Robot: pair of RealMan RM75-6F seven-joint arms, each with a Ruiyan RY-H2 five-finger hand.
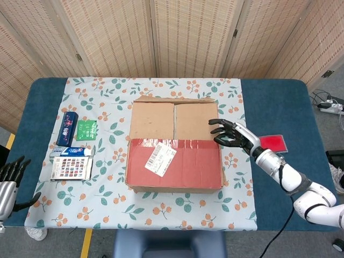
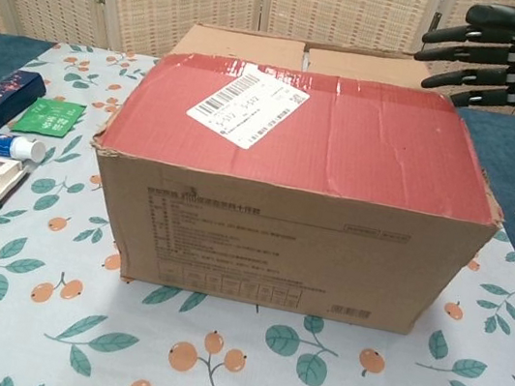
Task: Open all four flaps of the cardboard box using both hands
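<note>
Cardboard box point(image 1: 174, 144) sits mid-surface on the floral cloth point(image 1: 107, 199), back flap open, the others closed. Right hand point(image 1: 232, 134) empty, fingers spread, at the box's right top edge; contact unclear. Left hand point(image 1: 9, 183) empty, fingers apart, near the surface's front-left corner.

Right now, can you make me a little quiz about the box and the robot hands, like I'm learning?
1. True or false: the cardboard box has all its flaps open.
2. Which hand reaches over the box's edge? A) left hand B) right hand
3. Fill in: the white shipping label sits on the ____ flap.

Key: 1 false, only the back flap is open. 2 B; the left hand is off by the table's near corner. 3 red.
</note>
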